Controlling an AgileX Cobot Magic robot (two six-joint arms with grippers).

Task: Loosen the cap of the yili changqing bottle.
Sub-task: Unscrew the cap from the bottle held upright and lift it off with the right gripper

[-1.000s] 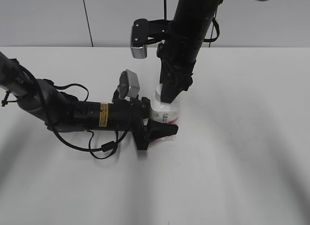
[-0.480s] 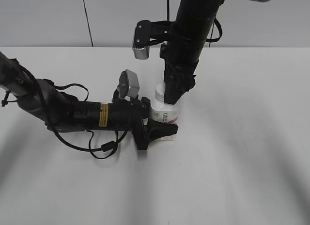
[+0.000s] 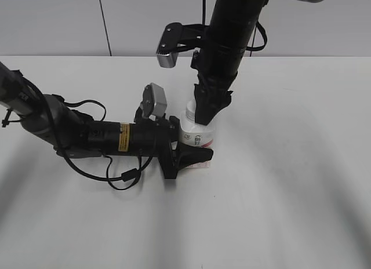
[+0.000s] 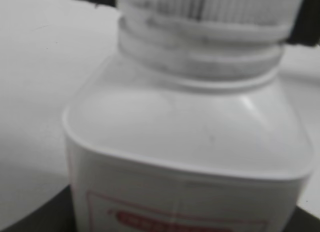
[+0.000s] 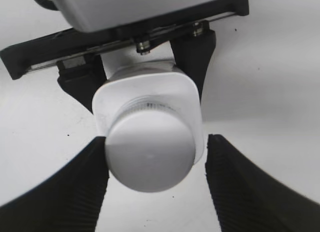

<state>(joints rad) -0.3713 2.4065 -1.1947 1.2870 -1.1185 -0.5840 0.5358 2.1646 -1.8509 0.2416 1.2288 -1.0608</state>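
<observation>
The yili changqing bottle [image 3: 197,137] stands upright on the white table, white with a pink-red label. My left gripper [image 3: 194,156] lies low and is shut on the bottle's lower body. The bottle fills the left wrist view [image 4: 190,132], with the ribbed white cap [image 4: 210,4] at the top. My right gripper [image 3: 204,115] comes down from above and straddles the cap [image 5: 150,157]. In the right wrist view its left finger touches the cap's side and its right finger stands a little off it, so the right gripper [image 5: 156,142] is open. The bottle's square shoulder [image 5: 192,99] shows below the cap.
The white table [image 3: 290,193] spreads all round the bottle, with a grey wall behind it. The left arm's body and cable [image 3: 110,138] lie across the table's left side. The right arm's wrist camera [image 3: 167,48] hangs above the bottle.
The right wrist has turned a little about the cap, and its wrist camera has swung slightly. The bottle and the left arm have stayed put.
</observation>
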